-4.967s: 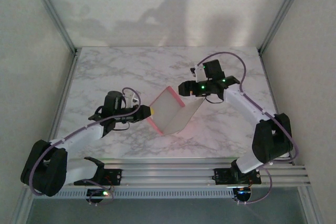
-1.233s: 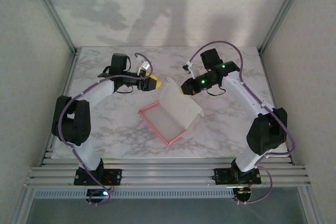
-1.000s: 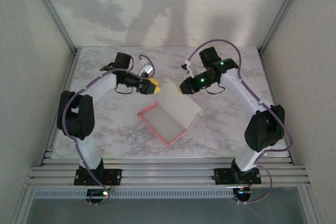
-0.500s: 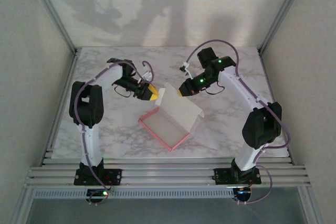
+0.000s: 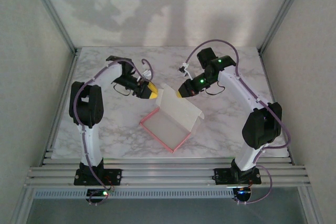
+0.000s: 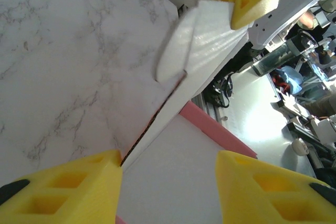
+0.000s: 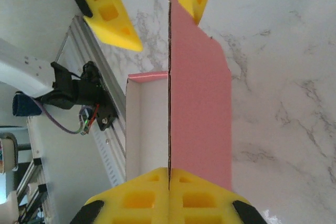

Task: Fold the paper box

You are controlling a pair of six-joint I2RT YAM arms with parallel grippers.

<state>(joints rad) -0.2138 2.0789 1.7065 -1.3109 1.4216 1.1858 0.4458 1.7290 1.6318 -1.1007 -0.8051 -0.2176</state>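
Your right pincer is clamped on the box. In its wrist view the two yellow pads meet at the bottom centre of the frame, with the thin edge of the box's upright wall pinched between them. The wall's pink face is to the right and its white face to the left. At the top of that frame your left pincer has its jaws apart, one finger on each side of the wall's far end; whether either finger touches it you cannot tell. In the left wrist view those fingers sit in the bottom corners with white board between them, and the right pincer's pad grips the wall at the upper right. From above, the box lies mid-frame on the table. Its flat, pink-rimmed base is toward the lower centre and the white wall rises along the base's upper right side. The right pincer is on the wall's top edge, and the left pincer is just beside the wall's upper left corner.
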